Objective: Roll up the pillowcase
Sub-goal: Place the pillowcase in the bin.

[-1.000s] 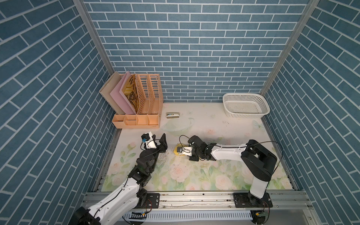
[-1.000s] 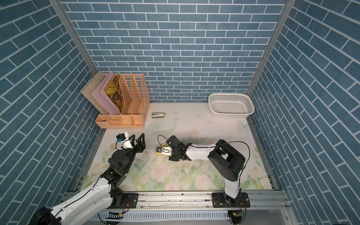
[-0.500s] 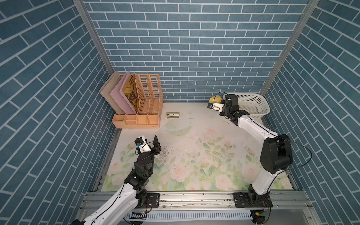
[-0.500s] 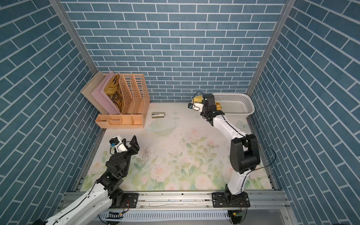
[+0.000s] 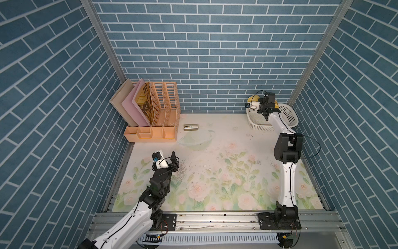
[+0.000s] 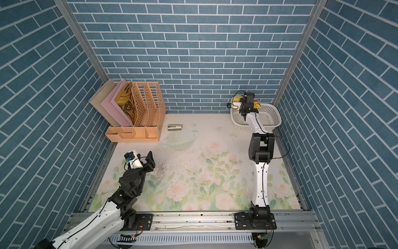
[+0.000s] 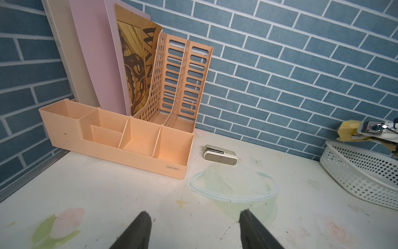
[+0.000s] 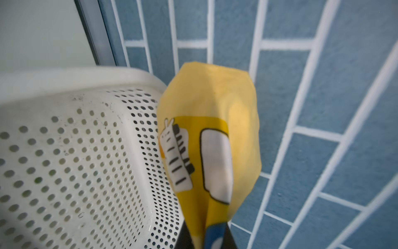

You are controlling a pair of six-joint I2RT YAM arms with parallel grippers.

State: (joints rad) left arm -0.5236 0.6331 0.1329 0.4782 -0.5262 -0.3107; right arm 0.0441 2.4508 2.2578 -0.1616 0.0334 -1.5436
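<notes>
Right tool (image 8: 207, 239), clamped on the rolled pillowcase (image 8: 210, 112), has swung from mid desk (image 5: 215, 133) to the white basket (image 8: 86, 75) rim; left tool (image 7: 193, 226) wide, empty; next, probably lower and release.

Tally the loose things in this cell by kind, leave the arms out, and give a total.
pillowcase: 1
basket: 1
stapler: 1
desk organiser: 1
flat items standing in it: 3 (beige board, pink folder, printed magazine)
Total: 7
</notes>
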